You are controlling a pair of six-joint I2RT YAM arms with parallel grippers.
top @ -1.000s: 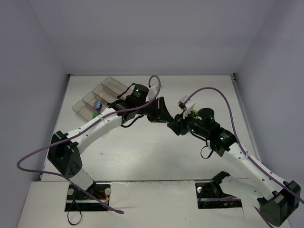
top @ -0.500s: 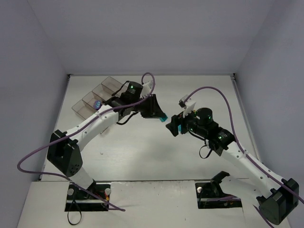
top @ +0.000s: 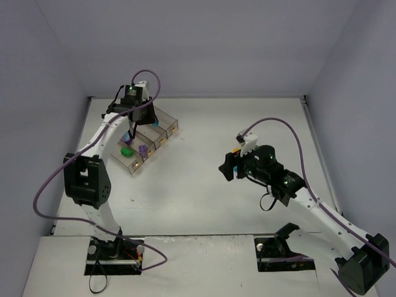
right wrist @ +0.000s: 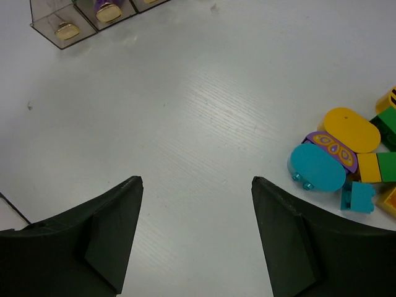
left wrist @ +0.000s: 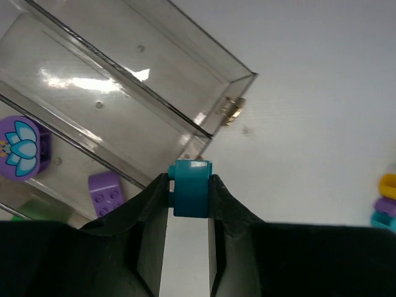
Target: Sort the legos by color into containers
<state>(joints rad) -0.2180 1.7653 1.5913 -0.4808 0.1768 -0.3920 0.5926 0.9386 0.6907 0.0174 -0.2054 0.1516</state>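
Swung over the containers (left wrist: 185, 62) since a second ago, the left gripper (left wrist: 189, 180) is clenched on a cyan lego (left wrist: 190, 197); which bin lies beneath is unclear. The right gripper (right wrist: 195, 180) is held released near loose legos (right wrist: 337, 148).

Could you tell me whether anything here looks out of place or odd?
Nothing stands out. The containers sit upright, the purple legos share one compartment, and the left fingers hold a cyan brick squarely over them.
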